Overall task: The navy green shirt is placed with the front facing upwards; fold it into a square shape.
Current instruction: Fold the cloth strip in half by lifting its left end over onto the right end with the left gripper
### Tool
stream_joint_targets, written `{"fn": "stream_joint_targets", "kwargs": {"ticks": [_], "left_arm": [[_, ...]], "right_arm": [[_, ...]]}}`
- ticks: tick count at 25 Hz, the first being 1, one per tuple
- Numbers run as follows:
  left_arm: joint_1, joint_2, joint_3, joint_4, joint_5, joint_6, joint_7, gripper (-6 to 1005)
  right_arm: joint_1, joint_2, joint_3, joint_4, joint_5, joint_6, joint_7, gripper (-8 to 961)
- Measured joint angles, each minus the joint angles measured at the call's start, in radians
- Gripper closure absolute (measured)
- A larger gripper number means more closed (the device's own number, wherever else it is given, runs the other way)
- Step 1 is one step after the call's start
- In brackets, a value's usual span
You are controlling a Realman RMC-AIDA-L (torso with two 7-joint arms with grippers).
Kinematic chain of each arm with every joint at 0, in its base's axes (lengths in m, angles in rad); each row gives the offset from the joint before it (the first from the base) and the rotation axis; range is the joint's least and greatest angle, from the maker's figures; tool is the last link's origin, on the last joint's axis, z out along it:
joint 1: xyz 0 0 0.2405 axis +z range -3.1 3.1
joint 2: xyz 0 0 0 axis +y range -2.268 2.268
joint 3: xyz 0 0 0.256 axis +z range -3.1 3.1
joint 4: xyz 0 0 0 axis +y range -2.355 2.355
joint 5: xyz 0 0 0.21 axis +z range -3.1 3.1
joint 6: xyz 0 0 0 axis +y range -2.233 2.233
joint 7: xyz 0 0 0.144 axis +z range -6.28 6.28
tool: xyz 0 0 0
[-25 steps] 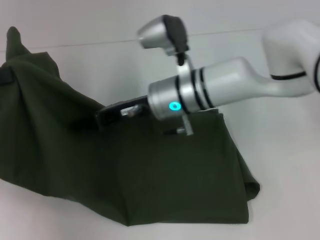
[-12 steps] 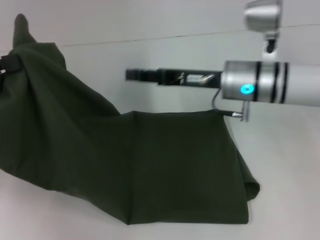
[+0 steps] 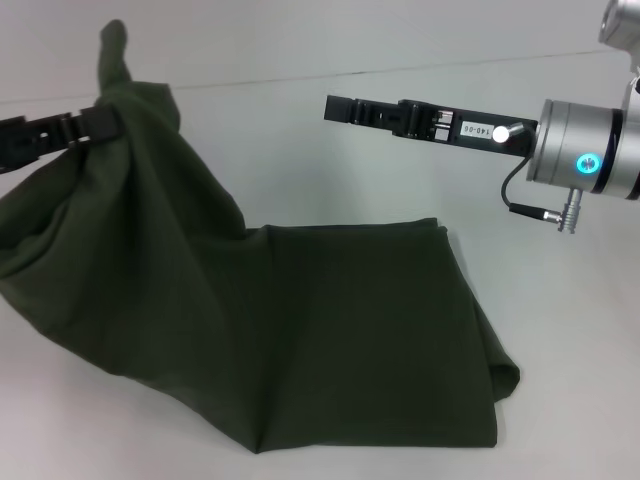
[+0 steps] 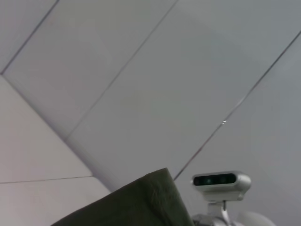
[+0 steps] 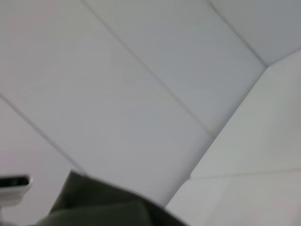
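The navy green shirt (image 3: 330, 330) lies on the white table (image 3: 570, 340), with its near and right part flat and folded, showing only plain dark green cloth. Its near right corner sits close to the near edge of the head view, and a rounded fold bulges at its right side. From this flat part the cloth rises to the left and far, as a wide hanging sheet with soft folds. At the top of this sheet, on the far left, the left gripper (image 3: 95, 122) is clenched on a bunch of the shirt, and a small tip of cloth stands up above its black fingers. In the left wrist view a corner of the green cloth shows close to the camera. On the far right, the right gripper (image 3: 335, 107) hangs above the table, pointing to the left, well apart from the shirt and holding nothing. Whether its black fingers are open or pressed together, I cannot tell for certain.
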Motion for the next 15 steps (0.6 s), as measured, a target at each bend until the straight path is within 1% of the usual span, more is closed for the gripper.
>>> {"fn": "stream_joint_targets", "kwargs": {"ticks": [1,4,7,11,15], "left_arm": [[0.0,-0.011,0.009,-0.001,-0.01,-0.003,0.001,976],[0.0,-0.032,0.02,-0.001,-0.025,-0.004,0.004,975],[0.001,-0.049,0.029,-0.002,-0.046,-0.005,0.006,975],[0.003,-0.062,0.043,-0.003,-0.075,-0.007,0.008,976],[0.004,-0.065,0.064,-0.02,-0.095,-0.014,0.016,976]], "right_arm": [[-0.002,0.0,-0.008,-0.003,-0.003,-0.009,0.001,576],[-0.009,0.0,-0.05,0.0,-0.01,-0.019,0.002,575],[-0.017,0.004,-0.119,0.009,-0.012,-0.014,0.002,575],[-0.009,0.008,-0.206,0.054,-0.013,0.006,0.0,575],[0.003,0.012,-0.279,0.099,-0.01,0.044,-0.005,575]]}}
